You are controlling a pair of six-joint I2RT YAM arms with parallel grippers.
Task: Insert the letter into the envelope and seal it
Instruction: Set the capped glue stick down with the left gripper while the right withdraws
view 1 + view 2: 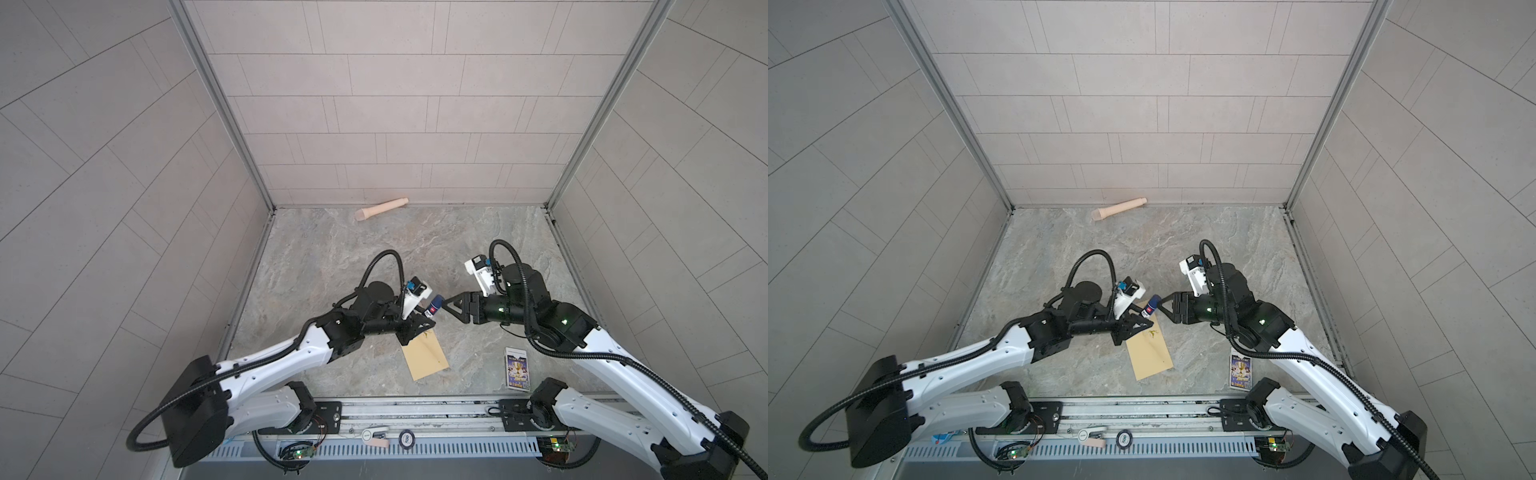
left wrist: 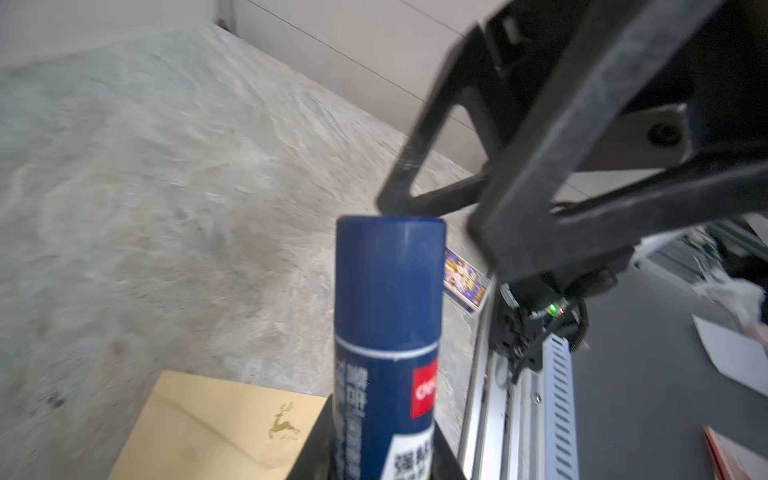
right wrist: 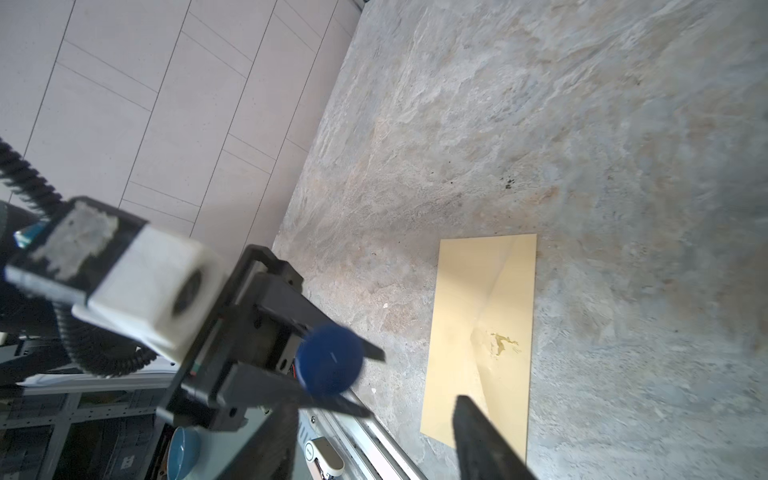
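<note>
Glue stick pinched by left gripper; right gripper spread beside its cap.
Envelope lies flat on grey marbled tabletop between pale tiled walls.

Matt tan paper envelope with a shiny gold stamp; smooth, glossy blue plastic glue stick; table looks like rough veined stone; near rail brushed metal.

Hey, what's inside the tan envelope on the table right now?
The inside is covered: the envelope lies flat on the table, pointed flap folded down over it. No letter shows anywhere in view, so it may be inside, but that cannot be seen.
</note>
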